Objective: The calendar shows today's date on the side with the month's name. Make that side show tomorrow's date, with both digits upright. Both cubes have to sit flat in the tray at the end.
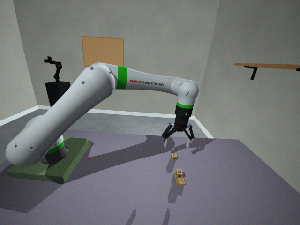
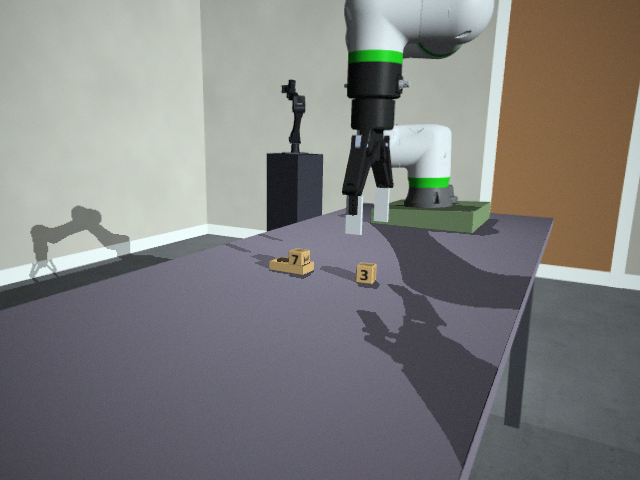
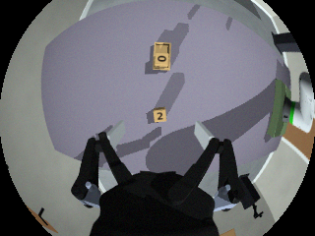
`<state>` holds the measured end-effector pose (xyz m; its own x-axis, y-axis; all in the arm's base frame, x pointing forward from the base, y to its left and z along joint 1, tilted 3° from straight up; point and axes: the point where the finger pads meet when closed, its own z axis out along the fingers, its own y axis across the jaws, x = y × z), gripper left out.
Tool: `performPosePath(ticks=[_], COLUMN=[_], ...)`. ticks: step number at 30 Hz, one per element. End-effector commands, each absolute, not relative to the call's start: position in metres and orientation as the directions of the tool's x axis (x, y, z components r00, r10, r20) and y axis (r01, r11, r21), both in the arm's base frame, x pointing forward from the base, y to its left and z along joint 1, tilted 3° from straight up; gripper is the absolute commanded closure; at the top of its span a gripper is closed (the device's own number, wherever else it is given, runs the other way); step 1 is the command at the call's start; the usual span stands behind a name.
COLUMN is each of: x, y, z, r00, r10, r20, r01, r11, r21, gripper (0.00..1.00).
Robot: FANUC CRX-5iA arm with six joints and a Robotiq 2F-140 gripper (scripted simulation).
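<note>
The wooden tray (image 1: 180, 184) (image 2: 284, 267) (image 3: 161, 48) stands on the table with one cube (image 1: 179, 172) (image 2: 299, 257) (image 3: 161, 59) in one end; its other end is empty. That cube has 0 on top and 7 on a side towards the exterior camera; its lower parts are hidden by the tray. The other cube (image 1: 174, 156) (image 2: 366, 273) (image 3: 159, 115) sits flat on the table, apart from the tray, with 2 on top, 3 towards the exterior camera and apparently 0 towards the top camera. My gripper (image 1: 176, 146) (image 2: 367, 227) (image 3: 159, 127) is wide open and empty, above table height near the loose cube.
The green robot base plate (image 1: 76, 154) (image 2: 423, 220) lies at the far side of the table from the cubes. A black pedestal (image 1: 56, 90) (image 2: 294, 191) with a small black arm stands beyond the table. A wall shelf (image 1: 268, 66) is high at the right in the top view.
</note>
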<state>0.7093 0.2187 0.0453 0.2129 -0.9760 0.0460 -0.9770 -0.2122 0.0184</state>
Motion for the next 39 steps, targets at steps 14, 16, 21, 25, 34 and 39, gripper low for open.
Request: performPosePath(ticks=[14, 16, 21, 25, 34, 39], x=[0.7095, 0.7095, 0.7096, 0.7096, 0.7096, 0.7096], y=[0.2187, 0.2187, 0.2187, 0.2187, 0.2187, 0.2187], z=[0.0478, 0.0480, 0.0487, 0.0492, 0.0505, 0.0510], r00=[-0.337, -0.376, -0.533, -0.643, -0.849, -0.917], r10=[-0.940, -0.925, -0.845, -0.765, -0.528, -0.397], r20=[0.049, 0.049, 0.046, 0.043, 0.032, 0.026], r01=[-0.941, -0.927, -0.846, -0.766, -0.529, -0.398], r11=[0.337, 0.376, 0.533, 0.642, 0.848, 0.916], r21=[-0.010, -0.012, -0.020, -0.026, -0.038, -0.043], gripper=[0.00, 0.00, 0.00, 0.00, 0.00, 0.00])
